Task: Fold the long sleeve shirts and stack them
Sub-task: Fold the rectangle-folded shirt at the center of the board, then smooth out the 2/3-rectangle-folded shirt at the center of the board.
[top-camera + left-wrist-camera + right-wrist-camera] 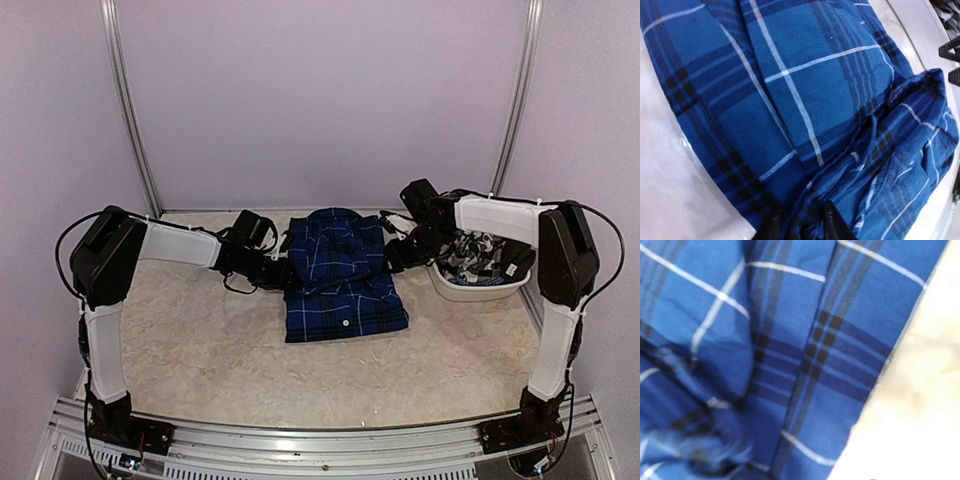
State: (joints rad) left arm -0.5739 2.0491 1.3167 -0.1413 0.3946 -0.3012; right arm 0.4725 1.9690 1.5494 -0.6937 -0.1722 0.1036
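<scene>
Fold in hand: the blue shirt [345, 280] is lying mid-table. The left gripper [801, 227] is straddling a bunched fold, jaws narrow, grip unclear. The right gripper is about half open. Next I'd expect smoothing, then fetching the black-and-white patterned shirt [478, 255] from the basket [470, 292].

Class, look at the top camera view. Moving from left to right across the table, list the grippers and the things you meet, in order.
left gripper → blue plaid shirt → right gripper → white basin holding the black-and-white patterned shirt
</scene>
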